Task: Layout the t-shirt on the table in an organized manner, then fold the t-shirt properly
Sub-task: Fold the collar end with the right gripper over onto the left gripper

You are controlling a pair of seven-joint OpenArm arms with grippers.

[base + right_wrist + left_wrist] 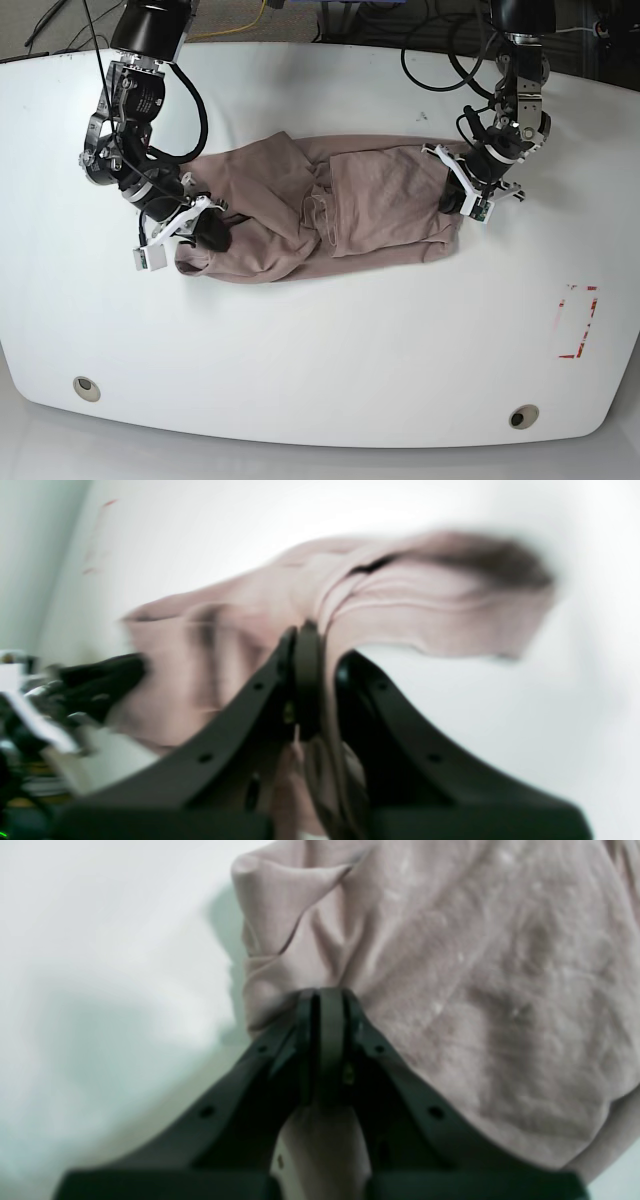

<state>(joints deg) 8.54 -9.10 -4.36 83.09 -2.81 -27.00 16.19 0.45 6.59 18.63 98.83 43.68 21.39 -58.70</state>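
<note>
The t-shirt [320,215] lies part-folded on the table [330,350], one end lifted. The left end effector [322,1000] and the right end effector [312,635] each clench fabric; motion blur obscures the right's folds.

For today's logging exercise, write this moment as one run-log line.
stage: folding | t-shirt: part-folded, wrinkled, one end lifted off table | left gripper: shut on t-shirt edge | right gripper: shut on t-shirt edge | fold: under way

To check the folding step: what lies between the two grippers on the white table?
In the base view, only the wrinkled mauve-brown t-shirt spans from the right gripper to the left gripper; both are shut on its ends.
</note>
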